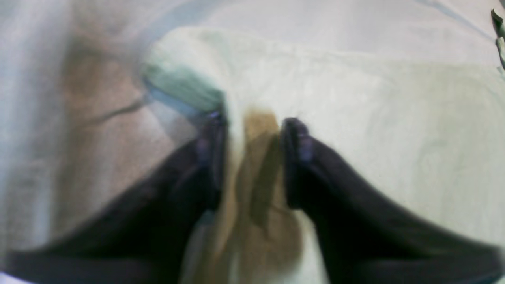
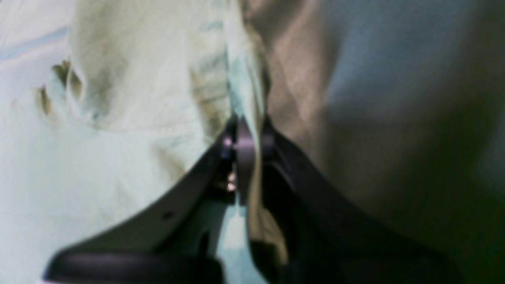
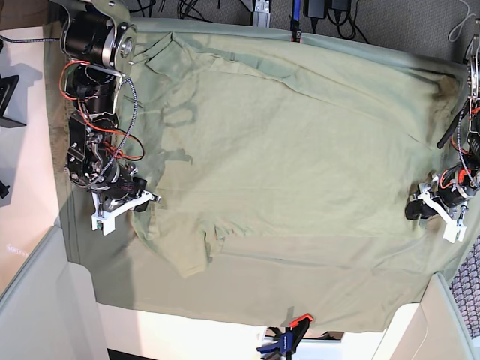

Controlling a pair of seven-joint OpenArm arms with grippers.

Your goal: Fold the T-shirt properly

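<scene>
T-shirt (image 3: 300, 142), pale sage-green, spread nearly flat across the green tablecloth (image 3: 247, 300) in the base view, its span running between the two arms; one short sleeve (image 3: 184, 251) lies toward the near hem of the cloth. Right gripper (image 3: 139, 201), at that view's left, sits at one edge of the shirt; left gripper (image 3: 420, 206), at its right, at the opposite edge. Only the wrist views show the grasps: right gripper (image 2: 246, 138) clamped tight on a thin pinch of shirt fabric (image 2: 138, 118); left gripper (image 1: 252, 130) with fingers (image 1: 294, 142) a little apart and a bunched fold of the shirt (image 1: 355, 118) pinched between them. Blue-and-orange clamp (image 3: 285, 337) on the near tablecloth hem, seen from the base view alone
</scene>
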